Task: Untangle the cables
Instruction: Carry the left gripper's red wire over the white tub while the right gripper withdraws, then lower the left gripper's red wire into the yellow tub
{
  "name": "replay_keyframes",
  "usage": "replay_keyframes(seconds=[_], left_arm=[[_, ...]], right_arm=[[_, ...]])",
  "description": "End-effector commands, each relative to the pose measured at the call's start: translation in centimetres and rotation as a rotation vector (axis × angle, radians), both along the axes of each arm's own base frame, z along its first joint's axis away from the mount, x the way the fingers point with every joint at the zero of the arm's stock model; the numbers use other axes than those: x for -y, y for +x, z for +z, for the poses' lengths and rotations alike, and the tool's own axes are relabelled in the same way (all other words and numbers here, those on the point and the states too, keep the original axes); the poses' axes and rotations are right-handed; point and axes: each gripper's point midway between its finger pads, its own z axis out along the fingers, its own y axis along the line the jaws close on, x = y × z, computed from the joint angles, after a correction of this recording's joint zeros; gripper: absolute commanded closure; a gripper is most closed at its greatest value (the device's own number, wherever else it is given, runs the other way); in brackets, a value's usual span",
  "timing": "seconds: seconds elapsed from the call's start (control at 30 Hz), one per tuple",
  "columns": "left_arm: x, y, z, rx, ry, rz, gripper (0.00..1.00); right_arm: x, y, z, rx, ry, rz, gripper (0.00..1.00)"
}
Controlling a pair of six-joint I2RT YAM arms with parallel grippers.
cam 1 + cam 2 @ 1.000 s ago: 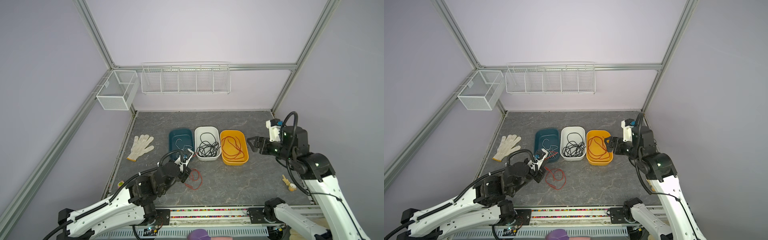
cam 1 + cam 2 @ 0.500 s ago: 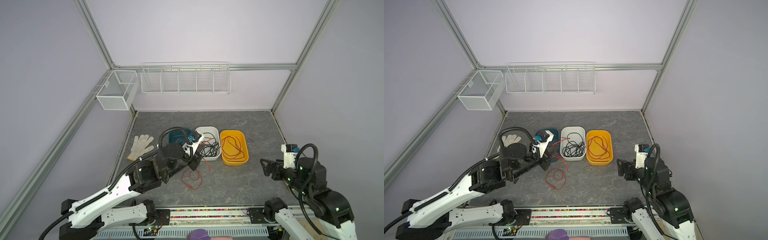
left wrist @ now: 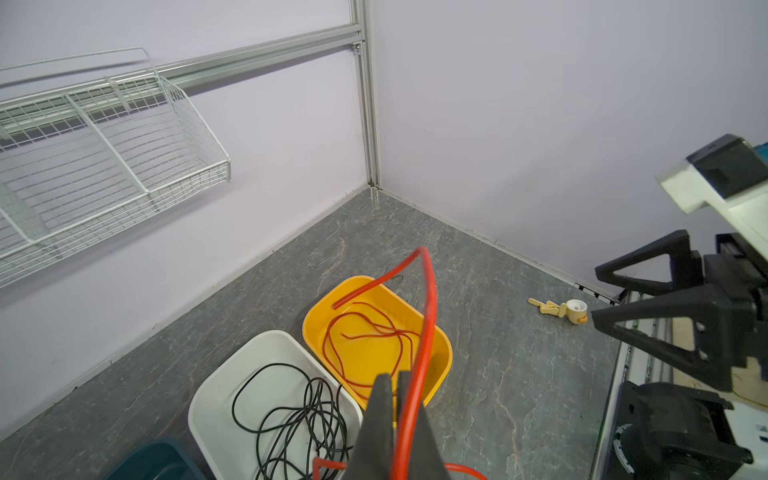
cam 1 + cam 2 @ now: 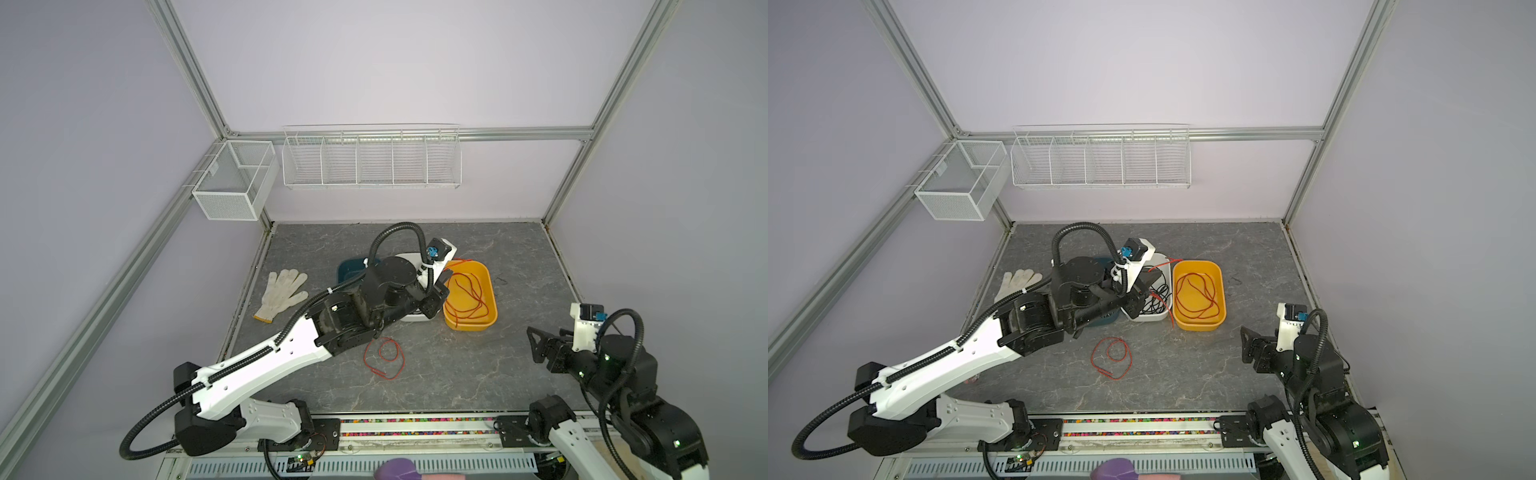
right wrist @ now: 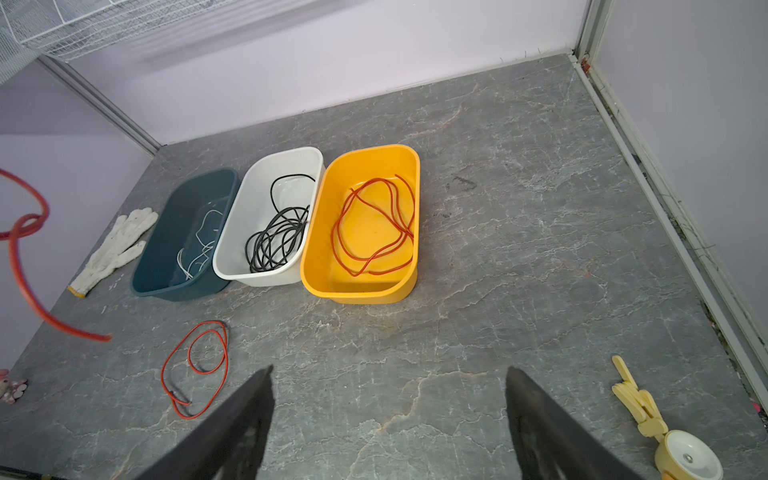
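Observation:
My left gripper (image 3: 392, 375) is shut on a thick red cable (image 3: 429, 307), held in the air above the white tray (image 3: 216, 386) and the yellow tray (image 3: 444, 345). Both top views show that gripper (image 4: 1148, 277) raised over the trays, with the cable trailing down. A second red cable (image 4: 384, 357) lies looped on the table in front. Red cables (image 5: 374, 232) lie in the yellow tray, black cables (image 5: 274, 241) in the white tray, and white cables (image 5: 199, 245) in the teal tray (image 5: 174, 232). At the front right my right gripper (image 5: 388, 368) stands open, holding nothing.
A white glove (image 4: 282, 293) lies left of the trays. A small yellow wooden toy (image 5: 648, 419) sits near the right wall. A wire rack (image 4: 372, 158) and a mesh box (image 4: 232, 183) hang on the back walls.
My left arm rose from the table's front and swung back and right over the trays, carrying the red cable. My right arm pulled back from the yellow tray to the front right.

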Motion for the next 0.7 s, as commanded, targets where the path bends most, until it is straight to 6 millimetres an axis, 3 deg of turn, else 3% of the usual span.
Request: replay_keyframes(seconds=[0.0,0.23,0.5,0.67], left_arm=[[2.2,0.5,1.3,0.044,-0.027,-0.038,1.0],[6.0,2.8,-1.0,0.022,-0.002,-0.052,1.0],[8.8,7.1,-4.7,-0.05,0.0,-0.041,1.0],[10.3,8.6,-7.5,-0.078,0.018,-0.037,1.0]], right_arm=[[0.6,-0.2,-0.1,0.023,0.004,-0.031,0.12],[1.0,-0.7,0.3,0.064,0.019,-0.047,0.12],[1.5,-1.1,0.5,0.097,0.027,-0.072,0.12],[1.6,-1.0,0.4,0.093,0.026,-0.079,0.12]])
